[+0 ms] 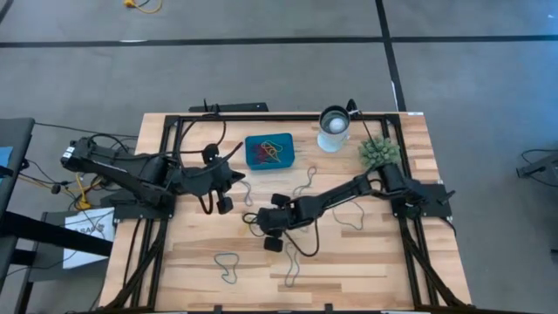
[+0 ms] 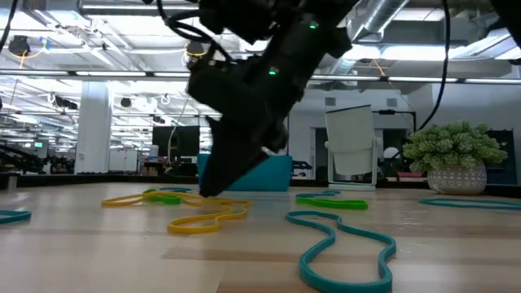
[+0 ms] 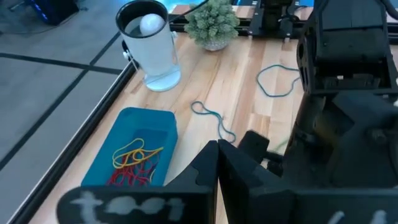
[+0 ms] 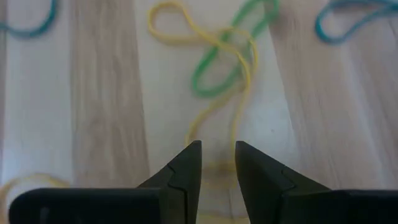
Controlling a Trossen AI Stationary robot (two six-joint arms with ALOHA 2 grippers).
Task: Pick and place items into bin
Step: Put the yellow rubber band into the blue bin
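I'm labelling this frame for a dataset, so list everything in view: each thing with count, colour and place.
bin: one, teal-blue, far middle of the table, left of the cup.
bands in the bin: a small tangle, red, yellow and orange; count unclear.
loose rubber bands: several, teal, yellow and green, scattered over the wood; exact count unclear.
yellow band: one, crossing a green band, just ahead of the right claw.
cup: one, white and metal, far edge, right of the bin.
plant ball: one, spiky green, right of the cup.
table: one, light wood.
left claw: shut, near the bin's left side.
right claw: open, low over the yellow band.
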